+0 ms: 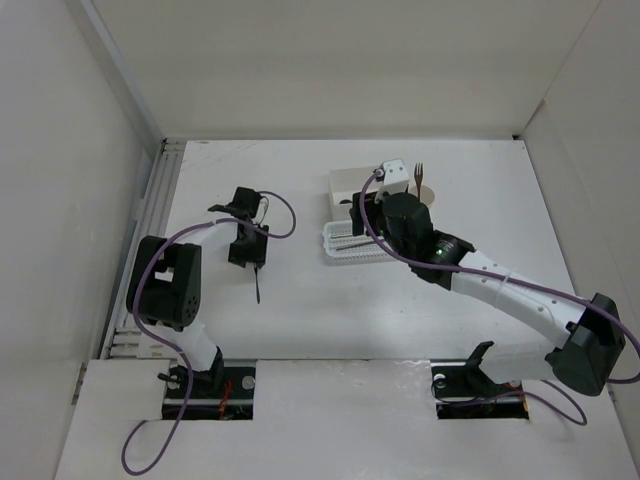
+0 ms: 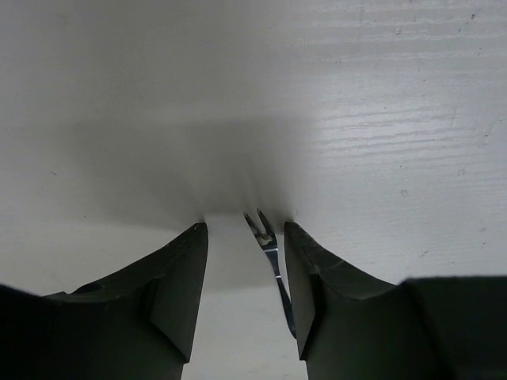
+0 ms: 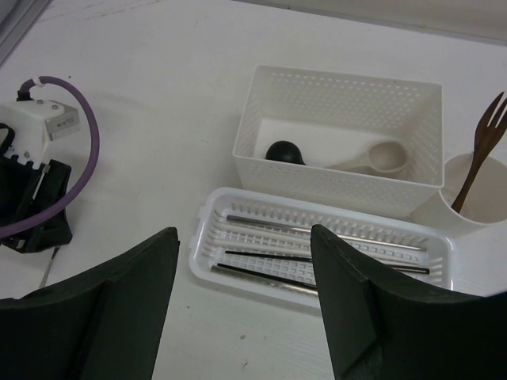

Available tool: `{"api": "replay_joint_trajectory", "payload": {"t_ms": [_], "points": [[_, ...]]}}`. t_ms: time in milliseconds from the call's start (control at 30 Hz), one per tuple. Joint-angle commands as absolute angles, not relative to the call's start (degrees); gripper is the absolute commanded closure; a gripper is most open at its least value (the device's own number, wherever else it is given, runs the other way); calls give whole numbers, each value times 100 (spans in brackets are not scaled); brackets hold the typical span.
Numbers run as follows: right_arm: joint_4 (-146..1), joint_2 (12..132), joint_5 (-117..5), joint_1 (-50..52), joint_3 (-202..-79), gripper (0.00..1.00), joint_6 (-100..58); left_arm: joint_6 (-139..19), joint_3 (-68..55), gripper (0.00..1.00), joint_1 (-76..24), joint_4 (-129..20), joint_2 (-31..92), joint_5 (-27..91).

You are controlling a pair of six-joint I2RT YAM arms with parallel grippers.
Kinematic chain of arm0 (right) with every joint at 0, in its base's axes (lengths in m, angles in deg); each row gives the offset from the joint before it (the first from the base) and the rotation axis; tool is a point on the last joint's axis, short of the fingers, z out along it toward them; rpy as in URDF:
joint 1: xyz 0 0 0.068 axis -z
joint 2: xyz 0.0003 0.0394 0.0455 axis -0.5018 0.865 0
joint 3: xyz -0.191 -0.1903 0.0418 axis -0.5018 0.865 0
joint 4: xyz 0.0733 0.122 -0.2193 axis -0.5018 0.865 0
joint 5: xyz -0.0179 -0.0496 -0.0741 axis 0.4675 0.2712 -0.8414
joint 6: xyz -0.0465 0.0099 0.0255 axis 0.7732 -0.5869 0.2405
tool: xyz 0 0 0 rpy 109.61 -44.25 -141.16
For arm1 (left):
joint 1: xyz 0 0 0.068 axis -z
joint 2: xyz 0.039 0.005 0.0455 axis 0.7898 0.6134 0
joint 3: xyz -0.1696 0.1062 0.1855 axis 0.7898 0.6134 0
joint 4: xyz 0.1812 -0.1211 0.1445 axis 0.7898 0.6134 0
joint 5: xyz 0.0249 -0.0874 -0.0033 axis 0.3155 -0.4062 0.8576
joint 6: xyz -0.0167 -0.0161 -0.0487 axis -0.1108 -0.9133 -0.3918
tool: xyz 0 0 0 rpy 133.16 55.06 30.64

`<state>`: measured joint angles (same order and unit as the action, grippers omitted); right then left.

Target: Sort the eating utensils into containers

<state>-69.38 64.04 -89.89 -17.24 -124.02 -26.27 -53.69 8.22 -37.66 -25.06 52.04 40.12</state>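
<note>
Box: cream spoon and dark scoop. Basket: chopsticks lying flat. Cup: brown fork, leaning. Right gripper wide open, empty, by basket. Left gripper part open, astride dark fork on desk, not clamped

White-painted surface, with a faint wood grain streaking across it. The left gripper is matte black, and the small thin fork by it is dark with a silvery glint; it's blurred, so possibly bare metal. The right gripper is black too. The white rectangular plastic box is dotted all over with tiny holes, and inside it are a black round-bowled spoon and a cream short-handled spoon. The white shallow plastic basket is slotted in rows and holds silvery chopsticks and dark chopsticks. The small round cup is cream, the wooden fork is brown, and the looping cable is purple.
</note>
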Motion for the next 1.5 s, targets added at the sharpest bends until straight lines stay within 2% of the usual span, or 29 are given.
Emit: {"api": "replay_joint_trajectory", "payload": {"t_ms": [0,300,567,800,1067,1167,1467], "points": [[-7093,6332,-9144,-1761,-12517,28,-2512,-5482,806,60,-3828,-2374,5469,3765],[-7093,6226,-9259,-1761,-12465,26,-2512,-5666,849,78,-3828,-2453,5461,3641],[-7093,6226,-9311,-1761,-12465,26,-2450,-5667,850,100,-3828,-2453,5346,3571],[-7093,6174,-8891,-1761,-12465,26,-2187,-5720,500,100,-3828,-2235,5188,3510],[-7215,6419,-6056,-1761,-12815,26,-1554,-6123,-1555,100,-3881,-1680,4951,2650],[-7417,6814,-5315,-1761,-13026,26,-1746,-6290,-2092,100,-3881,-1540,4837,2596],[-7857,8254,-4663,-1699,-14336,26,-2825,-6757,-2867,100,-3582,-1873,4432,2429]]}}
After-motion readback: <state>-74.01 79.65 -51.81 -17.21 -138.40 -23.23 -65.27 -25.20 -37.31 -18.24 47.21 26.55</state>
